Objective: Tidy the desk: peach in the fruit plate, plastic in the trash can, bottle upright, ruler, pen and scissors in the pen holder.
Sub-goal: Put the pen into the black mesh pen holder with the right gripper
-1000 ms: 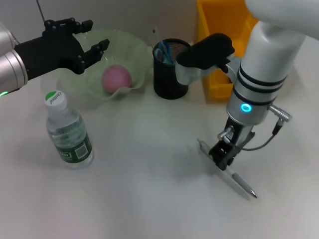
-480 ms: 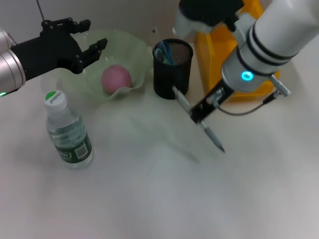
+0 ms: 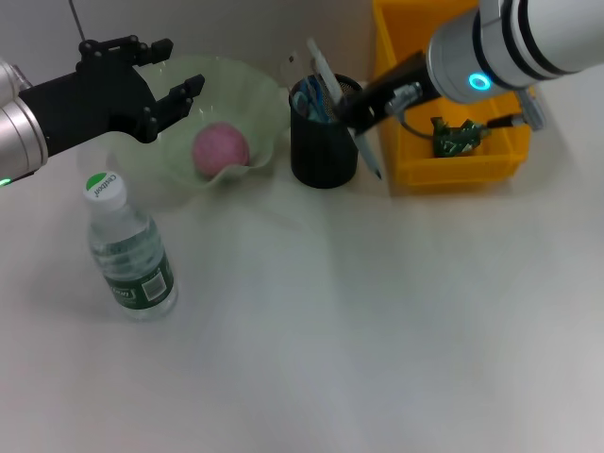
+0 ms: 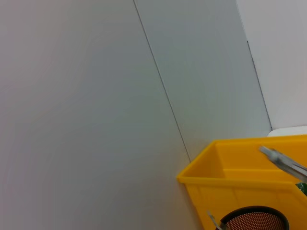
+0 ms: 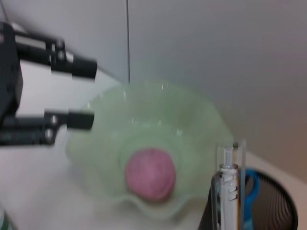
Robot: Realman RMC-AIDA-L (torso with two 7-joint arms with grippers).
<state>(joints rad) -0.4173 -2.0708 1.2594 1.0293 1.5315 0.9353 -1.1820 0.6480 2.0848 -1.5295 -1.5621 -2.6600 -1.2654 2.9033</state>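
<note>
Pen [image 3: 342,109] gripped by right hand [image 3: 359,107], over pen holder [image 3: 324,142]

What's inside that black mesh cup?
The black mesh cup holds blue-handled scissors and a clear ruler. Its bottom is hidden. The pen is above the rim.

Head view. Fruit plate [image 3: 247,87] upper left of centre; peach [image 3: 221,148] lies in it. Pen holder [image 3: 321,151] just right of plate, touching or nearly touching its rim. Bin [image 3: 406,162] right of holder, upper right of frame. Bottle [image 3: 129,253] upright at left, below plate. Left gripper [image 3: 168,80] at upper left, over plate's left rim. Right gripper [image 3: 354,109] at holder's right rim, pen [image 3: 342,109] slanting across the holder's mouth.
</note>
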